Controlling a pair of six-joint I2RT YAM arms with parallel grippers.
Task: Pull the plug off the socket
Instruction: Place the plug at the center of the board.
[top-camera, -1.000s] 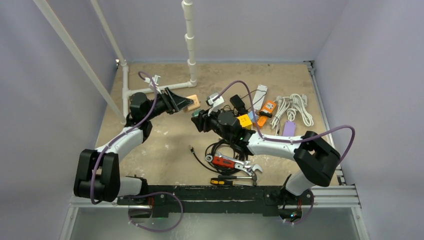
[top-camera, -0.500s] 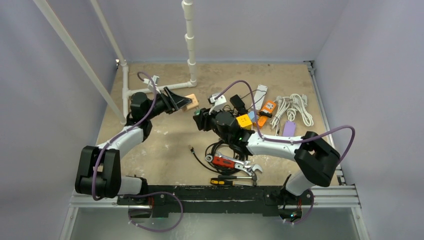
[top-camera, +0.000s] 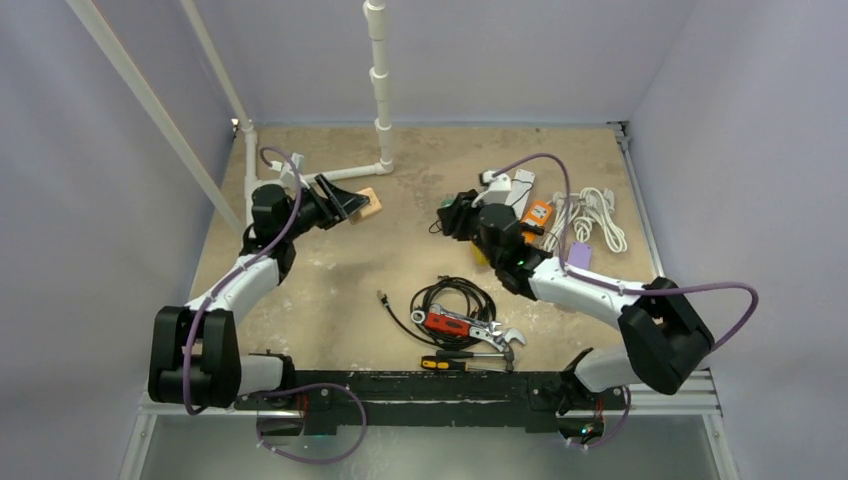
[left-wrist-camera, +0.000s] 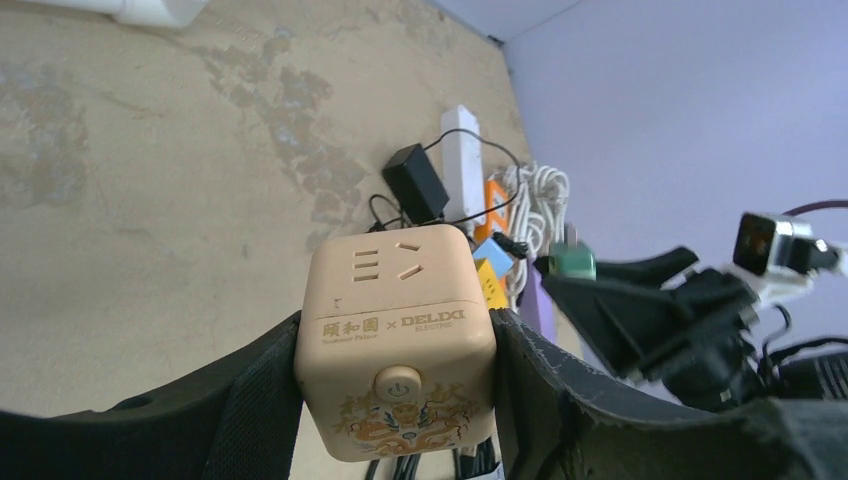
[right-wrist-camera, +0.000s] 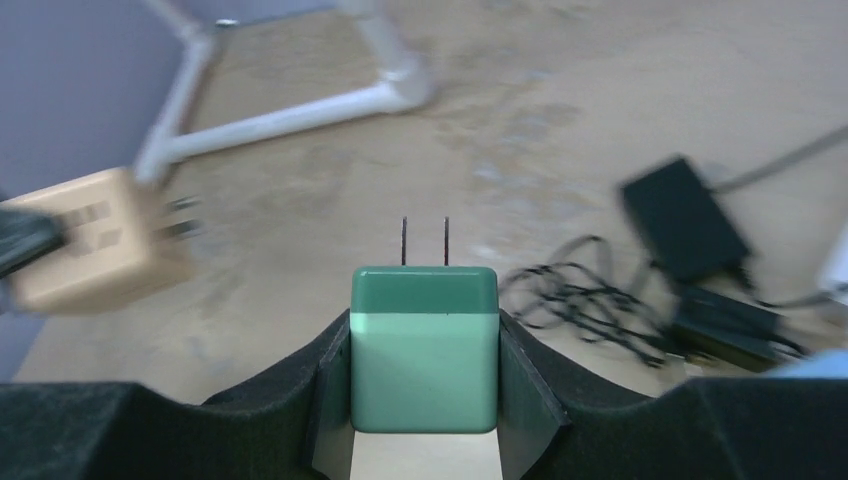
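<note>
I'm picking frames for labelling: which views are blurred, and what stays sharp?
Right wrist: green plug sharp, beige socket cube and table smeared. Left wrist: the cube's lettering crisp. Top external: evenly lit, no blur.

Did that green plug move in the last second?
Yes. The plug moved right, away from the white pipe and nearer the power strip.
</note>
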